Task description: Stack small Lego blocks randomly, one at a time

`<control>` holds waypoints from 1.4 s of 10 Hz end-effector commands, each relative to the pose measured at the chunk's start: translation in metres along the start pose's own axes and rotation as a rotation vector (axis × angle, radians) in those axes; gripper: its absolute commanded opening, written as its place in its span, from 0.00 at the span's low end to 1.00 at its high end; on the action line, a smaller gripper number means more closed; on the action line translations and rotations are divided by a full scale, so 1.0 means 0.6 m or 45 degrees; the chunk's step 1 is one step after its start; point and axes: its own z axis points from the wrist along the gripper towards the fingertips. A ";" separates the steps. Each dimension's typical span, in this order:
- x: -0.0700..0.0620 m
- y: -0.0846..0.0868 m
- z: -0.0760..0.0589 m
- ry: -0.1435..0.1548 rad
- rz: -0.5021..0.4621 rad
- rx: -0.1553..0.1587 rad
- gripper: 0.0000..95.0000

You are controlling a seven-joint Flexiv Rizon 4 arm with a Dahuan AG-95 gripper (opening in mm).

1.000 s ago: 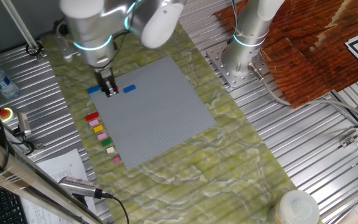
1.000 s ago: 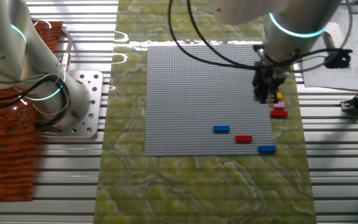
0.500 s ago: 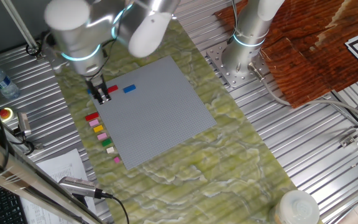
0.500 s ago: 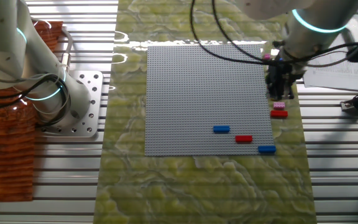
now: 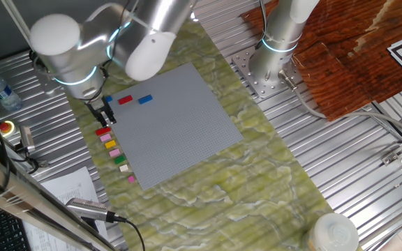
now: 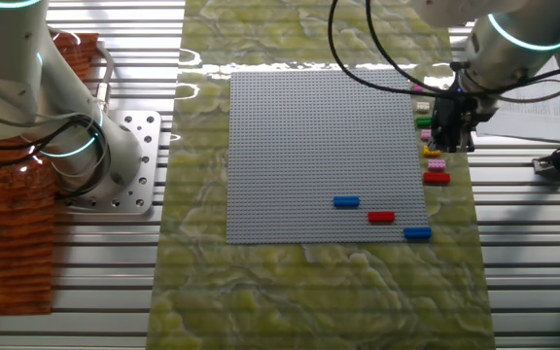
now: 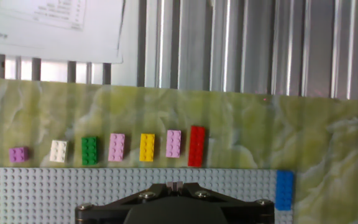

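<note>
Claw (image 6: 449, 136) is being held above the brick row (image 7: 140, 147) beside the baseplate (image 5: 173, 122); claw is closed.

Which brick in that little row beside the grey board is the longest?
The red brick, at the row's right end in the hand view. It stretches further than the pink, yellow, green and cream ones lined up beside it.

Row beside the baseplate edge: purple brick (image 7: 18, 154), cream brick (image 7: 58, 151), green brick (image 7: 89, 150), pink brick (image 7: 117, 147), yellow brick (image 7: 146, 147), second pink brick (image 7: 174, 144) and long red brick (image 7: 197, 146) are lying flat.
On the baseplate: blue brick (image 6: 346, 202) and red brick (image 6: 381, 217) are sitting apart.
At the corner: another blue brick (image 6: 417, 233) is resting.
</note>
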 end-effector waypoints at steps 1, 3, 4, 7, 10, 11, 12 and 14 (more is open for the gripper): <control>0.003 -0.002 0.001 -0.023 0.002 0.004 0.00; 0.003 -0.002 0.001 -0.030 0.050 0.001 0.00; 0.003 -0.002 0.001 -0.029 0.091 -0.005 0.00; 0.003 -0.002 0.001 -0.031 0.054 -0.002 0.00; 0.001 -0.016 0.017 -0.048 -0.059 -0.013 0.00; -0.004 -0.029 0.034 -0.075 -0.055 -0.017 0.20; -0.008 -0.038 0.045 -0.076 -0.050 -0.022 0.20; -0.015 -0.045 0.066 -0.117 -0.018 -0.026 0.20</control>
